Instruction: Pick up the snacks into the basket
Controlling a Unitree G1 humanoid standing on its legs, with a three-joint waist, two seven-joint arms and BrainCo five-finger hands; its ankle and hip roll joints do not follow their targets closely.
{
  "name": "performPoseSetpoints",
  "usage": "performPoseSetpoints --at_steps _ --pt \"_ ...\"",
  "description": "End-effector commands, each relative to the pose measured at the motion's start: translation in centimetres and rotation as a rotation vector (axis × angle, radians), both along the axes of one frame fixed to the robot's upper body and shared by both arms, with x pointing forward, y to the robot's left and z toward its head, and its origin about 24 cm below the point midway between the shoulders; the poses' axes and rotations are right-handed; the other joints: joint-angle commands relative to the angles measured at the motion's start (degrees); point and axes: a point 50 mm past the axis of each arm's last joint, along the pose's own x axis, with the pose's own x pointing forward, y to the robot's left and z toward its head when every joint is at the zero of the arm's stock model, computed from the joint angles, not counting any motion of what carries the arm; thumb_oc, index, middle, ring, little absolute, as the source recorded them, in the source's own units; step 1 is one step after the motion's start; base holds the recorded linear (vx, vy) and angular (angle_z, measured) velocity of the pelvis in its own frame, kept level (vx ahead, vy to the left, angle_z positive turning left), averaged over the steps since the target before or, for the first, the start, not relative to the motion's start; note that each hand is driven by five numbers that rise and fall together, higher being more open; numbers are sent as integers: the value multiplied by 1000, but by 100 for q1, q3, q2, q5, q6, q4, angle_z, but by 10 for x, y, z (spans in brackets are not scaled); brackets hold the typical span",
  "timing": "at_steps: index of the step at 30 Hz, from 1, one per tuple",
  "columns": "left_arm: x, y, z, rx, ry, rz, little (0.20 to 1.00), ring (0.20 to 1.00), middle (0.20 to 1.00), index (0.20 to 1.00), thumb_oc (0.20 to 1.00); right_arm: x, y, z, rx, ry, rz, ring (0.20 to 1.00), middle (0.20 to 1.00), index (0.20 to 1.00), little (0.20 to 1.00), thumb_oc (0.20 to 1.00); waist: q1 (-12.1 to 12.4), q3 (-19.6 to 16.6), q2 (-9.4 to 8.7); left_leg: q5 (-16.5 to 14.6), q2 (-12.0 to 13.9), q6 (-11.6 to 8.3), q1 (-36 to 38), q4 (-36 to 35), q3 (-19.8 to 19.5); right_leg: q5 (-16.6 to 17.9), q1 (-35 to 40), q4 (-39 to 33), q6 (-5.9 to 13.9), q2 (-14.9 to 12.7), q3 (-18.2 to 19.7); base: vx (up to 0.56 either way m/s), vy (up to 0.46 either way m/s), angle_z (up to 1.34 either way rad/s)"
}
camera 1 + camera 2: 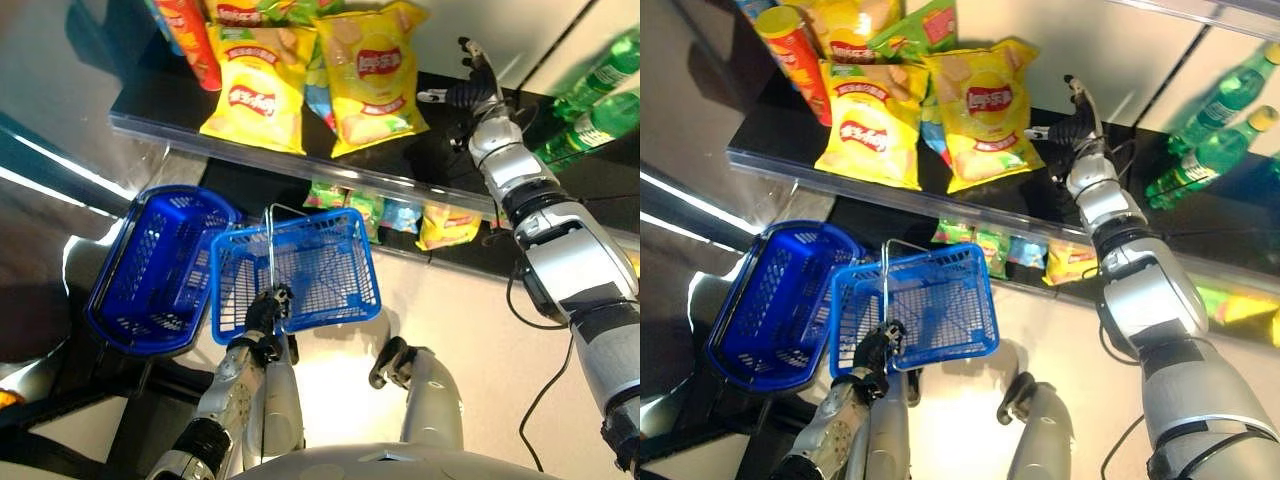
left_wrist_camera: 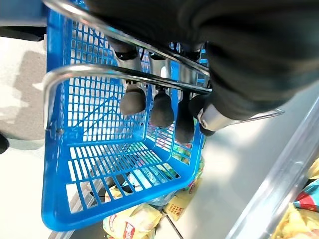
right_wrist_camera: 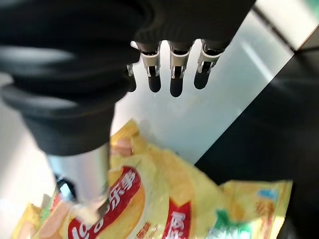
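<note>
A: Left side status?

B: Two blue plastic mesh baskets are seen. The darker oval basket is tilted at far left, touching the lighter rectangular blue basket beside it. The left hand is curled round the rectangular basket's thin metal wire handle; dark fingertips are wrapped under the wire. Nothing is seen inside that basket.

A: Snacks?

B: On the black glossy shelf: a red cylindrical crisp can at the left end, then two large yellow crisp bags side by side, the left yellow bag and the right yellow bag, with a green bag partly hidden behind them. More bags are tucked behind; an exact count cannot be given. On the lower level under the shelf edge a row of small packets is visible, mostly green, with a small yellow one at the right end.

A: Right hand?

B: The right hand is held over the shelf just right of the right yellow bag, apart from it. Fingers are straight and spread, thumb out toward the bag, nothing held. In its wrist view the yellow bag lies below the fingertips, not touched.

A: Anything further right?

B: Two green plastic bottles are standing at the far right.
</note>
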Motion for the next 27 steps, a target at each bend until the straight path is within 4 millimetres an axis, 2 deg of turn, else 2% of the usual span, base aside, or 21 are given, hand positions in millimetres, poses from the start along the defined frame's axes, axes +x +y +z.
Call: performPoseSetpoints --at_steps 1,5,10,14,22,27 --pt "-3 -2 13 -47 -67 -22 200 200 200 200 200 -3 -11 33 -41 -61 -27 1000 1000 1000 1000 1000 70 94 -8 -298 -230 283 56 159 80 359 246 -81 500 108 -57 18 -8 19" --pt "-1 -6 16 -48 -80 -46 200 200 200 200 200 -6 -30 29 -81 -11 -84 1000 1000 1000 1000 1000 132 106 48 -265 -284 293 23 143 2 338 234 -32 512 68 -104 18 -3 18" --pt "0 -10 16 -51 -85 -75 200 200 200 200 200 -7 -40 22 -93 50 -110 1000 1000 1000 1000 1000 172 120 104 -235 -332 304 -24 130 -26 339 192 -12 519 40 -126 -3 -3 7" --pt "1 -13 17 -54 -88 -91 200 200 200 200 200 -7 -38 20 -41 48 -99 1000 1000 1000 1000 1000 189 103 141 -216 -344 307 -54 117 -50 333 168 3 527 16 -145 -1 -1 1" --pt "-1 -14 17 -55 -83 -120 200 200 200 200 200 -4 -29 21 217 2 6 1000 1000 1000 1000 1000 299 86 216 -110 -416 318 -120 -4 -162 330 134 -3 555 -13 -207 -4 -14 4" --pt "-4 -13 14 -59 -72 -128 200 200 200 200 200 -5 -34 25 226 4 5 1000 1000 1000 1000 1000 399 69 275 -47 -495 328 -202 -45 -300 301 153 10 547 -31 -310 -20 -35 10"
